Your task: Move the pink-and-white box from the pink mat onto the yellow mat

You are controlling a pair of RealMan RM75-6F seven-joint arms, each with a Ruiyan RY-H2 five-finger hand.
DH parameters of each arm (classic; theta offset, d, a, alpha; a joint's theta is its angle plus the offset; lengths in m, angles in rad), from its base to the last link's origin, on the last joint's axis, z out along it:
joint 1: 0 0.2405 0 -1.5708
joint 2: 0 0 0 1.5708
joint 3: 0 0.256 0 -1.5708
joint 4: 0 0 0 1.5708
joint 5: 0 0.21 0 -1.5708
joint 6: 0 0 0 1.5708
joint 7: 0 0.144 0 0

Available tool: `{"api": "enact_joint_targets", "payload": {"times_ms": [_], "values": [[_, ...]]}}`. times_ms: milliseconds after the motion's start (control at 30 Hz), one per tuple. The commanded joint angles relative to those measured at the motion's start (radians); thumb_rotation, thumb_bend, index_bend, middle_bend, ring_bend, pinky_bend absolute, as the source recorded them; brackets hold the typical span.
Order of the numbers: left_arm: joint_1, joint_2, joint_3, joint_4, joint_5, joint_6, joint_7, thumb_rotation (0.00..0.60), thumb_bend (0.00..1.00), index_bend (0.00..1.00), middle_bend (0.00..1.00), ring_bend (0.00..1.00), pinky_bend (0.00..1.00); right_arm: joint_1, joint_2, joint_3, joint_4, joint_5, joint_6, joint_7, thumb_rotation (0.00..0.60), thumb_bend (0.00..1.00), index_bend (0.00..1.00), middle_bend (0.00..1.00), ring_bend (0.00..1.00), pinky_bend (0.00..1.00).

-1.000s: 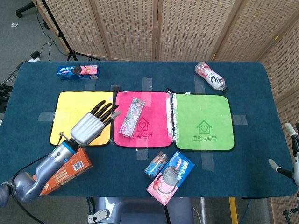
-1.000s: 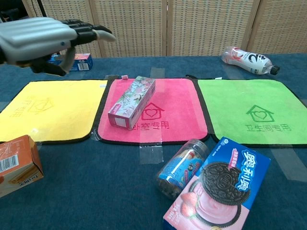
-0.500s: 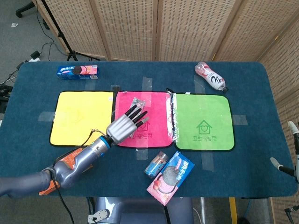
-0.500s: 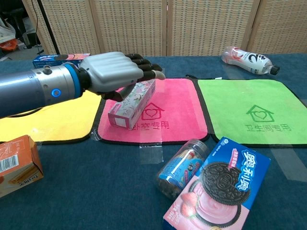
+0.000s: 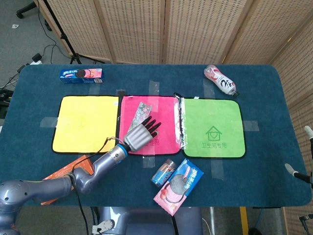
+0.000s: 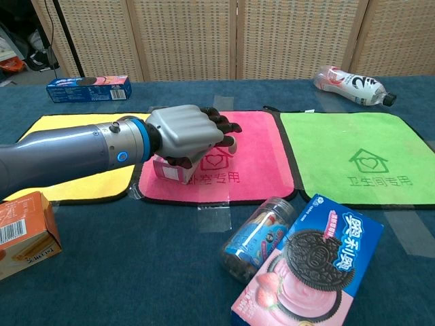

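A lab: taped mats [image 5: 85, 123] on a table [image 5: 146, 196], screens [image 5: 146, 29], tripod [image 5: 68, 44].

Beyond the left hand [image 5: 141, 134], past the table's [image 5: 146, 193] far edge, stand woven wicker screens [image 5: 166, 29]. Up and leftward, cables [image 5: 46, 49] trail across grey floor [image 5: 19, 39].

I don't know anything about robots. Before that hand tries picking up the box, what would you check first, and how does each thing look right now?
1. Left hand over the pink-and-white box: ok, it covers most of the box.
2. Fingers wrapped around the box: cannot tell, the hand hides the contact.
3. Box on the pink mat: ok, not yet lifted.
4. Yellow mat free to receive the box: ok, nothing lies on it.
5. Orange box out of the way: ok, it lies off the mats.
6. Right hand: only barely visible at the frame edge in the head view, far away.
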Motion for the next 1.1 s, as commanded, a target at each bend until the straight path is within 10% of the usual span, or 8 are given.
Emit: {"api": "enact_joint_targets", "payload": {"times_ms": [33,1100], "values": [[-0.011,-0.015,0.005,0.005,-0.052,-0.002,0.038,0.6,1.0,0.23,0.0,0.0,0.0,0.001,0.0,-0.001,0.001,0.001,-0.003,0.001,0.6,0.0,0.0,0.0,0.0,0.0],[0.047,0.223,0.115,-0.17,-0.485,0.107,0.16,0.6,1.0,0.25,0.12,0.02,0.08,0.007,0.0,-0.018,-0.014,-0.017,-0.018,-0.004,0.6,0.0,0.0,0.0,0.0,0.0]]}}
